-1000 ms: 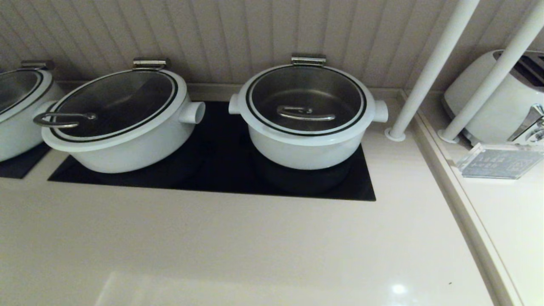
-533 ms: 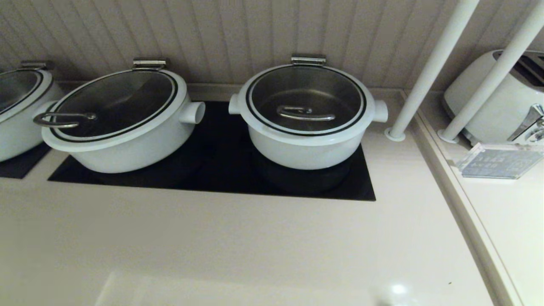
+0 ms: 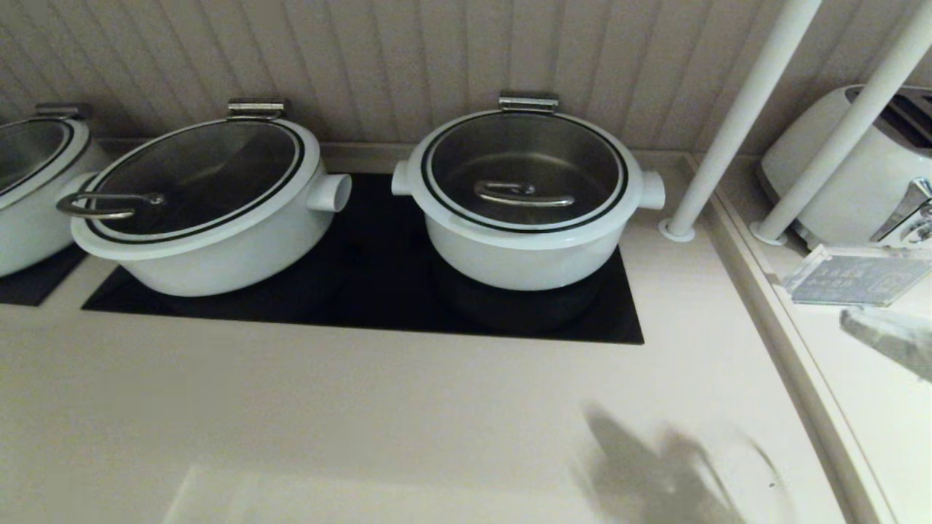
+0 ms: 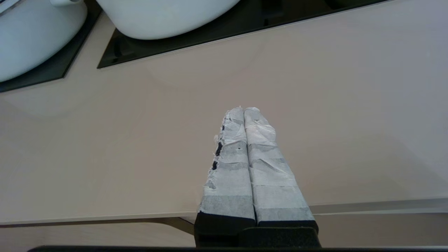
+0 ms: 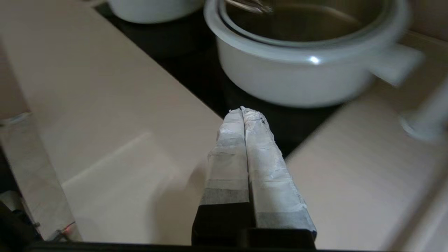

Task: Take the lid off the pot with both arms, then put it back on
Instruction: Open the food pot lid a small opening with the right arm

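Observation:
The pot point(image 3: 520, 255) is round and white with two stubby side handles, and stands on the black cooktop point(image 3: 378, 306). The lid point(image 3: 524, 153) sits on it, with the steel bar handle point(image 3: 523, 193) at its centre. My right gripper point(image 5: 243, 110) is shut and empty, above the counter in front of the pot point(image 5: 290, 80) and far to its right, well short of it. A blurred grey part of my right arm point(image 3: 888, 340) shows at the head view's right edge. My left gripper point(image 4: 243, 109) is shut and empty over the counter's front part, out of the head view.
A wider white pot point(image 3: 211, 247) with a loop-handled lid stands to the left, and a third pot point(image 3: 29, 211) at the far left. Two slanted white poles point(image 3: 728, 124), a toaster point(image 3: 852, 182) and a clear sign point(image 3: 852, 280) stand on the right. A raised ledge point(image 3: 794, 364) borders the counter.
A blurred part of my right arm has come into the head view at the right edge, and its shadow has appeared on the counter at the front right. The pot and lid have not moved.

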